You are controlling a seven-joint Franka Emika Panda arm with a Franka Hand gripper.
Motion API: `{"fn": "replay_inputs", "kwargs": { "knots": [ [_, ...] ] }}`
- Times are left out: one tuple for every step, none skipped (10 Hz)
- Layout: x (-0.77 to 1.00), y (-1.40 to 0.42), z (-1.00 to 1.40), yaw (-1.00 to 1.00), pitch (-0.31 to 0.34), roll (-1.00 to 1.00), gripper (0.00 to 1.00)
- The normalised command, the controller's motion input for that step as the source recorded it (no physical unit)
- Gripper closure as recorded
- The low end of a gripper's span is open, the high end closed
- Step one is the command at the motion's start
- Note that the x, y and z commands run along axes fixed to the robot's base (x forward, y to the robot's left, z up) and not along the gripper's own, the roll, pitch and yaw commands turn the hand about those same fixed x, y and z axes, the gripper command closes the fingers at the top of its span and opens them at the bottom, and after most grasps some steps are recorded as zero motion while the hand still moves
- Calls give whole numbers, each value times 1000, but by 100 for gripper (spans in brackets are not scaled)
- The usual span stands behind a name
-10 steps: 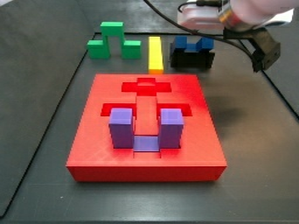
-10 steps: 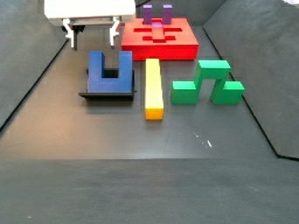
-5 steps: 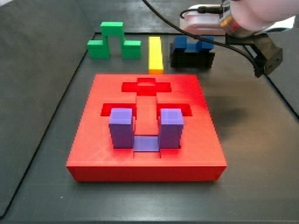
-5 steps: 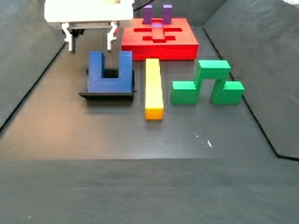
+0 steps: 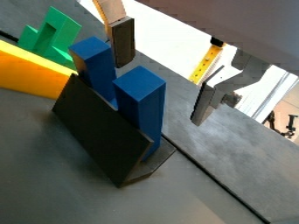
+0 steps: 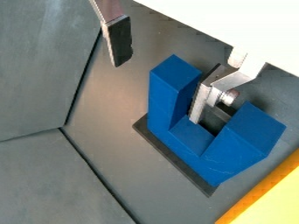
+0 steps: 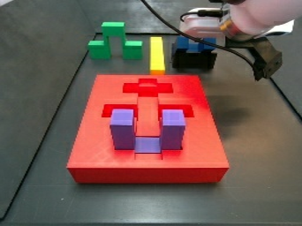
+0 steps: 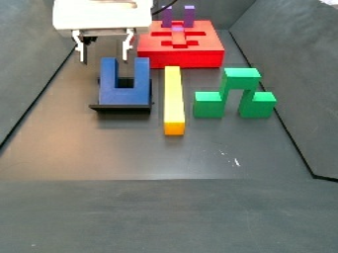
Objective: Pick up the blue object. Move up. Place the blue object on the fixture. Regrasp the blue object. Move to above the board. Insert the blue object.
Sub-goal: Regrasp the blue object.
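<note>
The blue object [image 8: 125, 81] sits in the fixture [image 8: 121, 105], prongs pointing toward the board [image 8: 181, 46] in a side view; in both wrist views its two prongs stand up out of the fixture's low dark walls [image 5: 107, 140]. The gripper [image 8: 102, 42] hangs just above the blue object's far end, at about 11 o'clock from it in that side view, with its jaws apart and nothing between them. In a wrist view one finger [image 6: 117, 38] is over bare floor beside the block, and the other finger [image 6: 207, 98] is over the slot between the prongs [image 6: 216, 127], not visibly touching either one.

The yellow bar [image 8: 172, 97] lies just beside the fixture at 3 o'clock, parallel to it, with a narrow strip of floor between. The green stepped block [image 8: 235, 93] is farther out at 3 o'clock, past the bar. At 9 o'clock of the fixture, open dark floor runs to the sloping side wall [image 8: 40, 89]. At 6 o'clock the floor is open across the whole near half.

In a side view, the board [image 7: 148, 132] fills the middle, with the purple U-shaped block [image 7: 147, 130] seated in a recess and the cross-shaped recess [image 7: 147, 87] open beyond it. The fixture [image 7: 195, 60] is at 1 o'clock from the board, a little apart from its far edge.
</note>
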Motion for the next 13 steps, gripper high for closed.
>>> {"fn": "replay_inputs", "kwargs": {
  "knots": [
    [0, 0, -257, 0, 0, 37, 0],
    [0, 0, -323, 0, 0, 183, 0],
    [0, 0, -194, 0, 0, 31, 0],
    [0, 0, -154, 0, 0, 14, 0],
    [0, 0, 0, 0, 0, 0, 0],
    [0, 0, 0, 0, 0, 0, 100],
    [0, 0, 0, 0, 0, 0, 100],
    [0, 0, 0, 0, 0, 0, 100],
    [0, 0, 0, 0, 0, 0, 100],
    [0, 0, 0, 0, 0, 0, 100],
    [0, 0, 0, 0, 0, 0, 100],
    [0, 0, 0, 0, 0, 0, 100],
    [0, 0, 0, 0, 0, 0, 100]
  ]
}}
